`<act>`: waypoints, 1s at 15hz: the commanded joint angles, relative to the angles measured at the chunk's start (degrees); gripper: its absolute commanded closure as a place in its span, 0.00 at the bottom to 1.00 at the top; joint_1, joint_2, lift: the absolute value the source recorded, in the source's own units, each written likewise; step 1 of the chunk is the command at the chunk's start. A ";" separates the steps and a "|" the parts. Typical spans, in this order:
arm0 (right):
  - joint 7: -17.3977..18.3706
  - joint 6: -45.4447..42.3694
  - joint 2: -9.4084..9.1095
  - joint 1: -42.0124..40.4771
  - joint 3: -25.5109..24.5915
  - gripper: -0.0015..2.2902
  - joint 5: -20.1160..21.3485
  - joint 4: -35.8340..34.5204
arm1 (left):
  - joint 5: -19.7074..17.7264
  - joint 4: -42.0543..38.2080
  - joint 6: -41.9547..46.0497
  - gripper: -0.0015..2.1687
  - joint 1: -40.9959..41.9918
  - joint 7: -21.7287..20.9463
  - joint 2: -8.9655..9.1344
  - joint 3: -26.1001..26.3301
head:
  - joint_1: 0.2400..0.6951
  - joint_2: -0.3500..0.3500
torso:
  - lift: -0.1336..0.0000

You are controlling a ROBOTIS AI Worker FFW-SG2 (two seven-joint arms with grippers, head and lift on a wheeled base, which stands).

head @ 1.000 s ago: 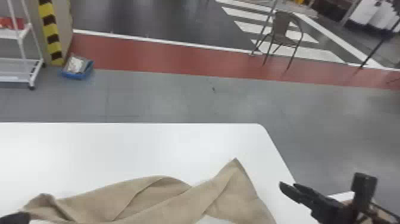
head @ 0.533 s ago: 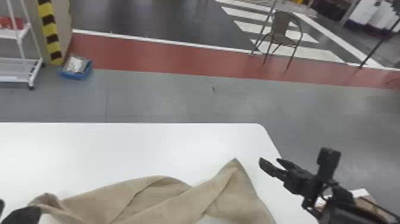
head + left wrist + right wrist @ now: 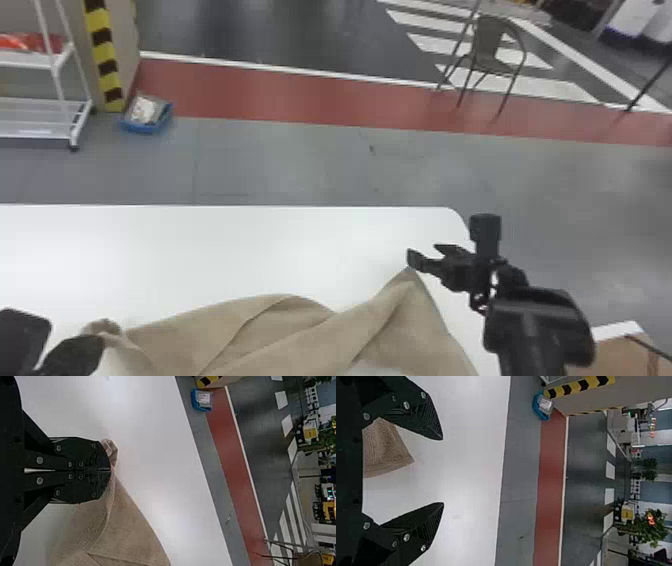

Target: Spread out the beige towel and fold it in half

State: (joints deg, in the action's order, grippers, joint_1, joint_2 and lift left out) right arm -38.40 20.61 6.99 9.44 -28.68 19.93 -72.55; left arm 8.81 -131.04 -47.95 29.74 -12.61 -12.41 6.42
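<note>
Gripping a bunched corner of the beige towel (image 3: 280, 325), L claw (image 3: 95, 345) is at head view's lower L, its tips pressed tog. Towel = soft, nubby cloth, rumpled w/ diag. creases & overlapping folds, on smooth, white, round-cornered surface (image 3: 200, 260); pointed corner toward R. R claw (image 3: 425, 254), black w/ ridged inner faces, is wide, near that corner, tips aimed L, arm in from bottom R.
</note>
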 commanded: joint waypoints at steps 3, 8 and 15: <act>0.52 -6.05 3.03 1.63 3.28 0.17 2.22 9.18 | 0.07 1.05 0.17 0.63 -0.56 -0.05 -0.16 -0.44 | 1.00 0.10 | 1.00; -0.36 -6.76 4.61 1.81 5.39 0.17 3.19 12.52 | 0.07 1.93 -0.01 0.63 -1.53 -0.14 -0.07 0.18 | 1.00 0.11 | 1.00; -2.21 -5.70 6.37 3.30 6.88 0.48 3.28 16.39 | -0.19 2.37 0.35 0.64 -1.71 -0.14 -0.16 0.09 | 1.00 0.10 | 1.00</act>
State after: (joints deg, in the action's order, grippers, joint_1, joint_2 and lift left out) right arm -40.09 14.46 13.26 12.64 -21.90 23.47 -56.35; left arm 8.61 -128.61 -47.59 28.11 -12.74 -12.59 6.44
